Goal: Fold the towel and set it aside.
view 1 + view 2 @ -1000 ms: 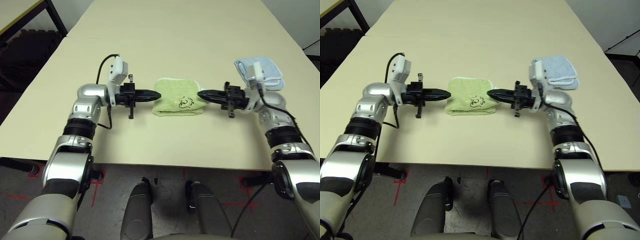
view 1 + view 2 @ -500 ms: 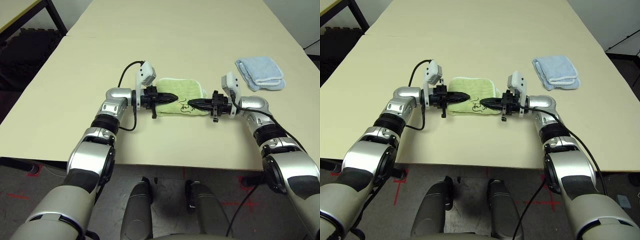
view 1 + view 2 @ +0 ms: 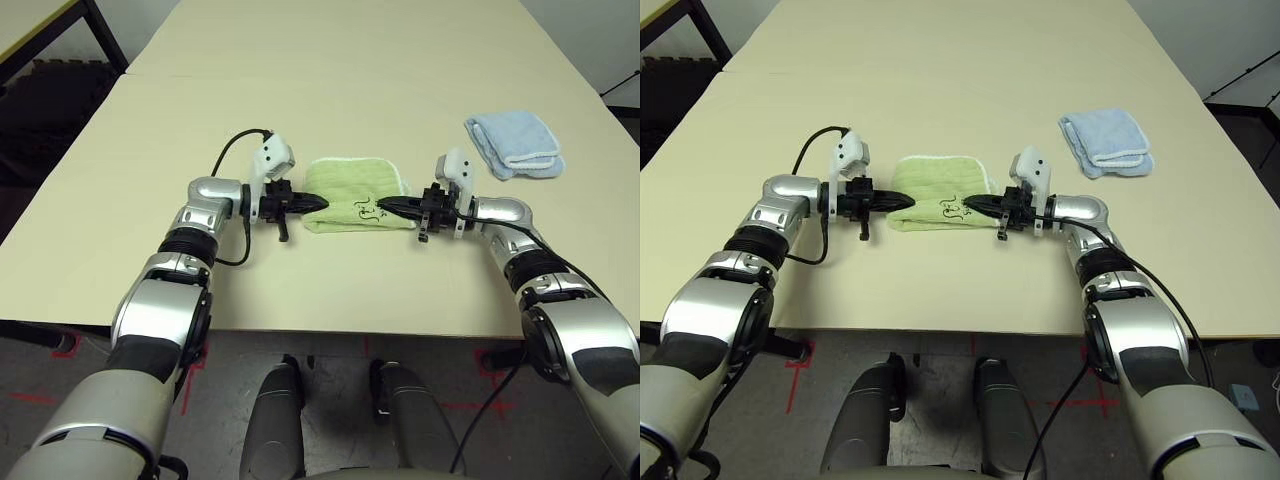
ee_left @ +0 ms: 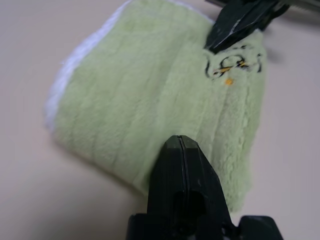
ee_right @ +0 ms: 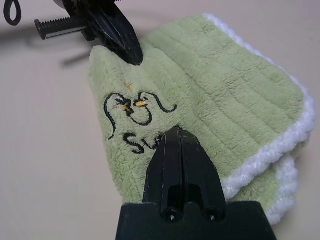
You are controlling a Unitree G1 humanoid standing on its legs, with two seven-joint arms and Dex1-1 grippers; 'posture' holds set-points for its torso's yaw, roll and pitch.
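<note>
Both grippers have closed in on the towel (image 3: pixel 355 195) from its two ends and dropped lower since a second ago. Left gripper (image 3: pixel 318 203), fingers together, tip at the towel's left end, apparently touching. The towel lies folded between the tips, long axis left-right. Right gripper (image 3: pixel 385 206), fingers together, rests on the towel's right end beside the embroidered mark (image 5: pixel 131 116). Neither is nearer. Right of the towel, well apart, lies a blue towel (image 3: pixel 513 144).

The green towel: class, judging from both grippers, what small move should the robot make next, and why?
Probably finish smoothing the towel. It already lies folded, and the shut left gripper and right gripper sit at its opposite ends, holding nothing. The blue towel lies apart.
</note>
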